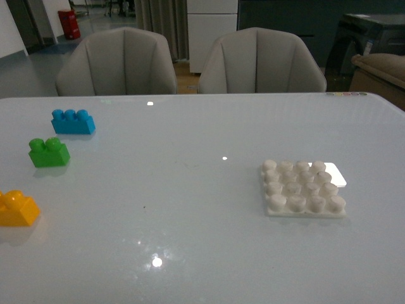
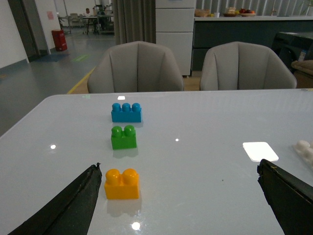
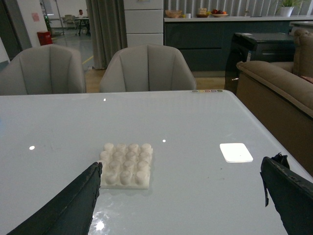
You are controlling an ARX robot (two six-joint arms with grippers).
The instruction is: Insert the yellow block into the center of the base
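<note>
The yellow block (image 1: 18,208) (image 2: 122,184) lies at the table's near left edge in the front view, two studs up. In the left wrist view it sits just inside one finger of my open left gripper (image 2: 178,169), which holds nothing. The base (image 1: 303,189) (image 3: 126,165), an off-white studded plate, rests on the right half of the table. My right gripper (image 3: 181,169) is open and empty, with the base close to one of its fingers. Neither arm shows in the front view.
A green brick (image 1: 49,152) (image 2: 123,137) and a blue brick (image 1: 73,121) (image 2: 126,112) lie beyond the yellow block. A bright white square patch (image 1: 336,174) (image 3: 236,152) sits by the base. Two grey chairs (image 1: 117,63) stand behind the table; a sofa (image 3: 281,83) is at the right.
</note>
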